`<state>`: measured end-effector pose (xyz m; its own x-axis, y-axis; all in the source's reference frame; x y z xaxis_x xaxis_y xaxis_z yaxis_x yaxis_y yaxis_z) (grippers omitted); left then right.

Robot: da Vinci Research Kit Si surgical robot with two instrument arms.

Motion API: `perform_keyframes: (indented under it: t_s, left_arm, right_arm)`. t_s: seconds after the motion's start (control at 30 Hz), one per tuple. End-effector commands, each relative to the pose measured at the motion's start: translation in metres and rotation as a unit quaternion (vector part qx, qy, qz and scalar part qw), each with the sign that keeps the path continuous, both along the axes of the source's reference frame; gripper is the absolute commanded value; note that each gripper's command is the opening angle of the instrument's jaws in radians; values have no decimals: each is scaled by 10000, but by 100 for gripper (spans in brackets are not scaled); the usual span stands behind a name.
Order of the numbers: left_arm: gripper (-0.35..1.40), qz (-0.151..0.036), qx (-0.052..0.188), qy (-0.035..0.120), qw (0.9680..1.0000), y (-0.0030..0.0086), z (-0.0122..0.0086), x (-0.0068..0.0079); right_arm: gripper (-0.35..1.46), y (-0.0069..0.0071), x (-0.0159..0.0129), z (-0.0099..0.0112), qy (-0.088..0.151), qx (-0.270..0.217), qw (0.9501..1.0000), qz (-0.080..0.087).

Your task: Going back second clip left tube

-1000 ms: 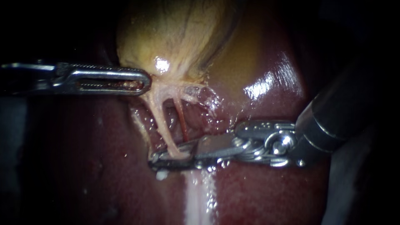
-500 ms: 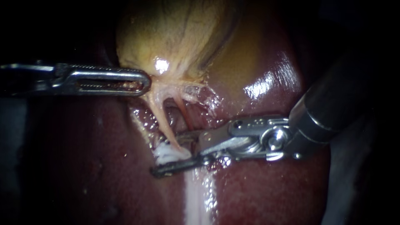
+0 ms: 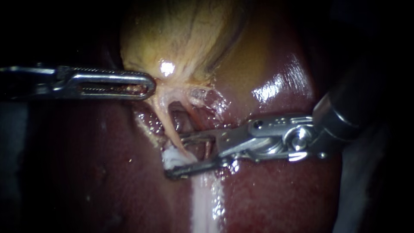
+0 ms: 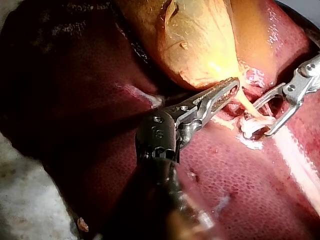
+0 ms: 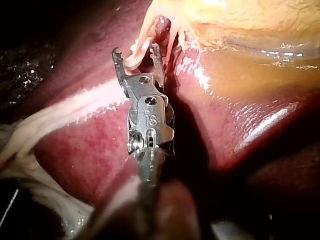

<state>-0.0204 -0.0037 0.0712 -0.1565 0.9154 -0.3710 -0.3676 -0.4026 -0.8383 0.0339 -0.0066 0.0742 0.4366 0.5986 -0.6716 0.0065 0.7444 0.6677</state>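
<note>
The liver (image 3: 280, 194) fills the background of the endoscope view, dark and wet, with the yellow gallbladder (image 3: 181, 39) at the upper centre. Your left instrument (image 3: 150, 85) enters from the left edge. Its hand is clenched on the gallbladder's lower end and holds it toward the upper left. From there the pale left tube (image 3: 170, 125) runs down to the centre of the frame, where a white clip (image 3: 179, 158) sits across its lower end.

The hand of your right instrument (image 3: 174, 156) is released. Its jaws stand apart, one above the clip and one under it, with the clip near their tips. You seem to have the clip placed and the way back barely begun. You cannot tell here whether that white mass is one clip or two. The reddish right tube (image 3: 194, 117) runs down just beside the upper jaw, so that is the edge to mind. Open room lies toward the right of the frame, along your shaft.

In the left wrist view, the clenched hand lies just under the gallbladder, and the tube runs taut from it to the clip. The open jaws reach in around the clip from the far side.

In the right wrist view, pale tissue lies between the parted jaws, closer to one of them. The red tube passes just beyond the other jaw's tip. Bare liver lies on both sides of the shaft.
</note>
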Motion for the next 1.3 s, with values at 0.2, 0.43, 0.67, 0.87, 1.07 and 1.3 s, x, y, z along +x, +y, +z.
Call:
perform_keyframes:
  t_s: [0.2, 0.43, 0.67, 0.87, 1.07, 1.3]
  left_arm:
    - [-35, 2, -1, -2, 10000, 0, 0, 0]
    - [-35, -10, 25, -1, 10000, 0, 1, 0]
    - [-35, -9, 24, -1, 10000, 0, 1, 0]
    - [-35, -9, 23, -1, 10000, 0, 2, 0]
    - [-35, -12, 16, 3, 10000, 2, 8, -3]
    - [-35, -11, -4, -12, 10000, 3, 25, -18]
  right_arm:
    - [49, 7, -24, -16, 67, -73, 9999, -82]
    - [49, 14, -51, -33, 167, -203, 9994, -205]
    - [49, 33, -87, -53, 241, -442, 9983, -280]
    - [50, 42, -102, -63, 272, -556, 9977, -289]
    - [50, 41, -106, -65, 304, -632, 9970, -329]
    - [50, 41, -110, -66, 319, -657, 9967, -348]
